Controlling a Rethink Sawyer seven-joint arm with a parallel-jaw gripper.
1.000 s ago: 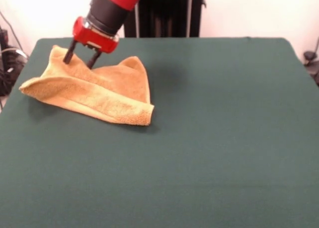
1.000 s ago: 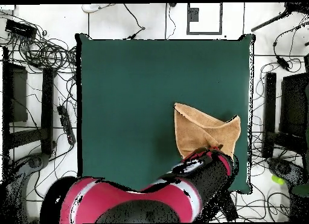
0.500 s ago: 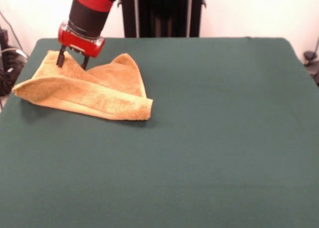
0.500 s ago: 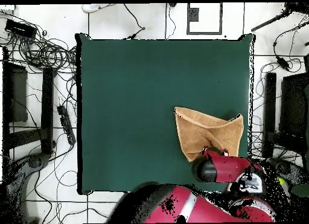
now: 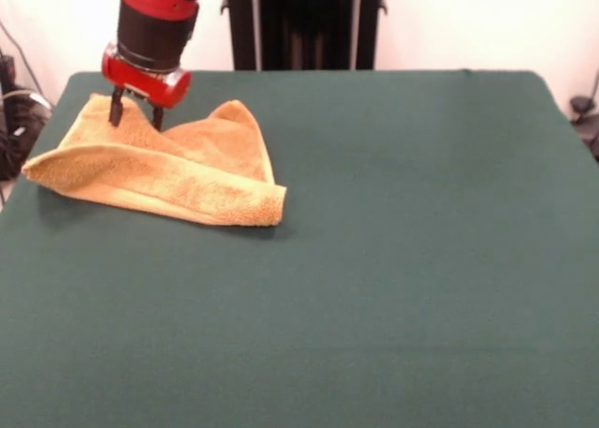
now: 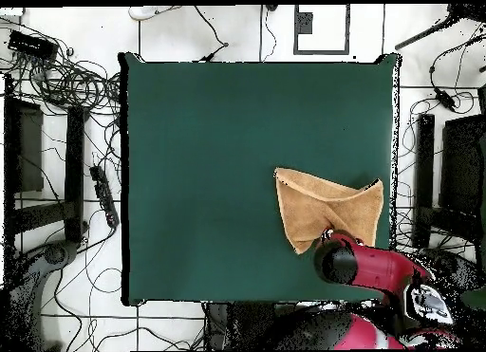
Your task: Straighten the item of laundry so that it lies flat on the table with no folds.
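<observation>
Front view: towel sits at the table's far left corner area, folded over on itself, not flat. Thick rolled fold runs along its near edge from the left tip to the right corner; two raised peaks at the back, one under the arm, one further right. Gripper comes down from the top left, red wrist block above two dark fingers. Fingers stand fully open, tips down at the towel's back left peak, with cloth between them. No pinch on the cloth, tips partly sunk in the terry.

Overhead view: towel is near the table's right edge, in the lower half, toward the robot's side. Shape is a rough four-cornered piece with a V-shaped dip in its upper edge. Arm covers the towel's lower edge; gripper is hidden under the red wrist, fingers not visible here. Cables and equipment lie on the floor around the table.
</observation>
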